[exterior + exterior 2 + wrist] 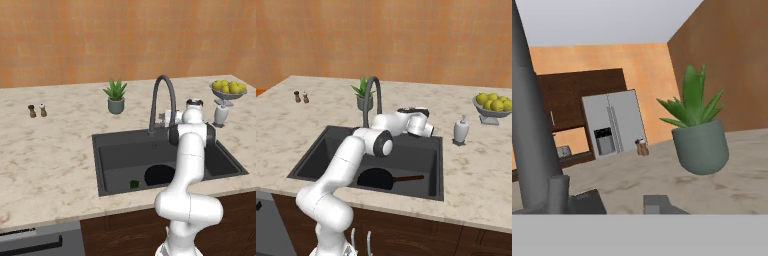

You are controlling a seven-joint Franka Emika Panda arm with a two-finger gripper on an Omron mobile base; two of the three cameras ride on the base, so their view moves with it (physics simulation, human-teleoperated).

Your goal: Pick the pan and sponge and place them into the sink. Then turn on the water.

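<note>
Nearest the base, the pan (376, 178) lies on the floor of the sink (112, 150), handle pointing toward 3 o'clock in the right base view, and the sponge (134, 184) sits at the pan's 9 o'clock near the front wall in the left base view. Both placings look done, so the step in hand is judged to be turning on the water. Farther back, the tool (428, 131) is raised at the back rim beside the tap (162, 102); its tips (657, 204) stand apart, holding nothing. The tap's stem fills the hand view at 9 o'clock, with a potted plant (699, 134) beyond at 2 o'clock. Next it should reach the tap's lever and push it; no water is flowing.
</note>
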